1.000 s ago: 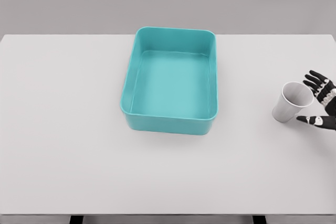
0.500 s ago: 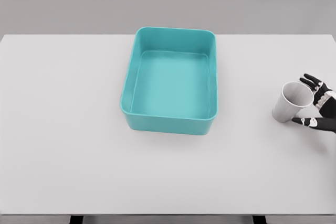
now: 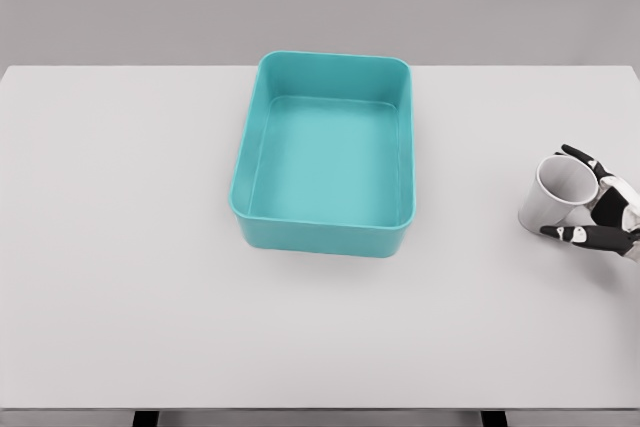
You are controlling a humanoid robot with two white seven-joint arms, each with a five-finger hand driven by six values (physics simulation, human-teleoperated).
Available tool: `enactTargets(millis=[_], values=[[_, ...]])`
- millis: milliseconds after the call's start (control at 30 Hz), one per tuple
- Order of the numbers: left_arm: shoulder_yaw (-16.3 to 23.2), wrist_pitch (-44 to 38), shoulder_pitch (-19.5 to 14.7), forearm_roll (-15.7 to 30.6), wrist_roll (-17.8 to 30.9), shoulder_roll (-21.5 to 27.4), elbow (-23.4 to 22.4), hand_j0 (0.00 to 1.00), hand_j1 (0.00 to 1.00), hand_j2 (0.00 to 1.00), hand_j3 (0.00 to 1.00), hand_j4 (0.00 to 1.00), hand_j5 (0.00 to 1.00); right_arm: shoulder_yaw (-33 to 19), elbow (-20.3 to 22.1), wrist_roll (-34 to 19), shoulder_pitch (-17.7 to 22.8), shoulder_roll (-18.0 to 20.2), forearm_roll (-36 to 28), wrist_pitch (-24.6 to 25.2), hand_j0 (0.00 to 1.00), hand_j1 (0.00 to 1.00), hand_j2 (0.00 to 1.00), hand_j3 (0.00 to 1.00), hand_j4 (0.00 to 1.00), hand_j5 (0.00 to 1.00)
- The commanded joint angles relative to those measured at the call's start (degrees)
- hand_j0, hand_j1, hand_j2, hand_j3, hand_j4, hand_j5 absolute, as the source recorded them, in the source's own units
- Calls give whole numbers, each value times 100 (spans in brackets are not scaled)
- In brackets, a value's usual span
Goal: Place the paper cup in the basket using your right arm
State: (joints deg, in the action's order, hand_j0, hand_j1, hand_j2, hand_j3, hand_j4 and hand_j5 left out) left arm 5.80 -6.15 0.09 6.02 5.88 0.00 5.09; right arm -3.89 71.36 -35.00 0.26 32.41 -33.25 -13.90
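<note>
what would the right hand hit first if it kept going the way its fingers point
The paper cup. The right hand reaches leftward from the picture's right edge, and its fingers are still open around the cup. Past the cup, bare table lies before the teal basket.

Even, diffuse light is filling the rendered scene, bright and free of glare. The table [image 3: 120, 247] is showing flat pale grey, with only faint soft shading lying inside the basket [image 3: 325, 162] walls. Everything is appearing sharp edge to edge, undistorted.
</note>
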Motion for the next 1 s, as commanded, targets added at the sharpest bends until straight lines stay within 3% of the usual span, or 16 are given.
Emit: enactTargets(millis=[0, 267, 433, 567, 633, 967], values=[[1, 0, 0, -4, 1, 0, 1, 100, 100, 100, 100, 100, 100, 2, 19, 0, 0, 3, -24, 1, 100, 100, 100, 100, 100, 100], [1, 0, 0, 5, 1, 0, 1, 100, 100, 100, 100, 100, 100, 46, 36, 0, 0, -6, -24, 10, 98, 98, 98, 98, 98, 98], [1, 0, 0, -4, 1, 0, 1, 100, 100, 100, 100, 100, 100, 81, 36, 0, 0, -6, -23, 10, 83, 83, 83, 83, 83, 83], [1, 0, 0, -4, 1, 0, 1, 100, 100, 100, 100, 100, 100, 107, 45, 0, -9, -6, -15, 10, 76, 76, 76, 76, 76, 76], [1, 0, 0, -4, 1, 0, 1, 100, 100, 100, 100, 100, 100, 99, 45, 0, -18, -6, -15, 10, 64, 64, 64, 64, 64, 64], [1, 0, 0, -4, 1, 0, 1, 100, 100, 100, 100, 100, 100, 90, 133, 0, -18, 3, 91, 10, 55, 55, 55, 55, 55, 55]])
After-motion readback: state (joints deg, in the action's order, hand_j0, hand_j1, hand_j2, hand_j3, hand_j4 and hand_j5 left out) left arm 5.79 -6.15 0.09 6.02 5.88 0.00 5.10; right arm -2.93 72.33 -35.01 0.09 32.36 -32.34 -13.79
